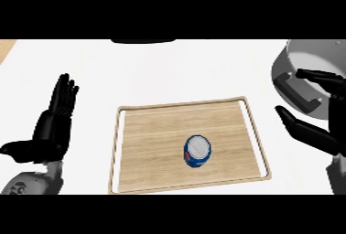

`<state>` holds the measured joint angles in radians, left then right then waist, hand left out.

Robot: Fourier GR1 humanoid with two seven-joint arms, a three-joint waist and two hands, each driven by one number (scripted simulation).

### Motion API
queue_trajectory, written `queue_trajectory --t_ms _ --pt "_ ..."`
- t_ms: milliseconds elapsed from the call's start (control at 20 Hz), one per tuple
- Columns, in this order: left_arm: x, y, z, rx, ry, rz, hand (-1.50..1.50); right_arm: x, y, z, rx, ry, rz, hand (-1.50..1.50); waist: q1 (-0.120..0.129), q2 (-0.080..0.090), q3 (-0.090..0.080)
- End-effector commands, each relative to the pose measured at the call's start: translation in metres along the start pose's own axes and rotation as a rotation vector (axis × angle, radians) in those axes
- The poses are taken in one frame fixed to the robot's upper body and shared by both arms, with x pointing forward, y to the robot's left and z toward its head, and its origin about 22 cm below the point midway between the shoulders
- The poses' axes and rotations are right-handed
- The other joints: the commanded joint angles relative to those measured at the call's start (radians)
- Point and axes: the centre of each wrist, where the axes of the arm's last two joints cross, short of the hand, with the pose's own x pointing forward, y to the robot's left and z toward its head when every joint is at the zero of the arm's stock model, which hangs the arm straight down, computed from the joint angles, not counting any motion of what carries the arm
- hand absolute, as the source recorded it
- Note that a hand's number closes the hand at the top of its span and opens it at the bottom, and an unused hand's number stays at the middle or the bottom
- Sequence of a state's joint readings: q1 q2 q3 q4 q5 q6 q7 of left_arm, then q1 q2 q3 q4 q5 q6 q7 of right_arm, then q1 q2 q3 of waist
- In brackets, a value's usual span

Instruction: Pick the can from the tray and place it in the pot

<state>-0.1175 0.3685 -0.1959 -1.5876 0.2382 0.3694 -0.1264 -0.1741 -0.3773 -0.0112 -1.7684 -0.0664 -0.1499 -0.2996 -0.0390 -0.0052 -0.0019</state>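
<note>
On tray: blue can, label unreadable; left hand, right hand both spread wide.

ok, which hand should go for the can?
Right, probably. The right hand is open beside the tray, between the can and the pot, so the carry is short. The left hand rests open on the tray's far side from the pot.

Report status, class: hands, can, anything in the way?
Left hand open, resting at left. Right hand open by the pot. Can upright on the tray, untouched. Nothing blocking.
</note>
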Motion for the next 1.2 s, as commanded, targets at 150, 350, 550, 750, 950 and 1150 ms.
queue_trajectory --t_ms 150,350,550,750,950,1150 --pt "-0.019 -0.021 0.027 -0.007 0.100 0.090 0.00 0.015 0.002 0.070 0.010 -0.295 -0.073 -1.50 0.012 0.000 0.004" --pt "-0.026 -0.013 0.045 -0.017 0.088 0.077 0.00 0.049 0.007 0.081 0.081 -0.329 -0.056 -1.50 0.031 0.002 0.002" --pt "-0.028 -0.021 0.034 -0.005 0.091 0.081 0.00 0.071 -0.013 0.100 0.239 -0.178 0.133 -1.50 0.018 0.002 0.000" --pt "-0.030 -0.024 0.050 -0.007 0.089 0.074 0.00 0.090 -0.015 0.100 0.454 -0.063 0.347 -1.50 0.030 -0.001 -0.003" --pt "-0.021 -0.016 0.039 -0.030 0.083 0.076 0.00 0.109 -0.009 0.095 0.598 0.053 0.519 -1.50 0.041 0.001 -0.004" --pt "-0.022 -0.035 0.037 -0.035 0.080 0.082 0.00 0.126 0.029 0.100 0.628 0.144 0.516 -1.50 0.045 0.005 -0.001"
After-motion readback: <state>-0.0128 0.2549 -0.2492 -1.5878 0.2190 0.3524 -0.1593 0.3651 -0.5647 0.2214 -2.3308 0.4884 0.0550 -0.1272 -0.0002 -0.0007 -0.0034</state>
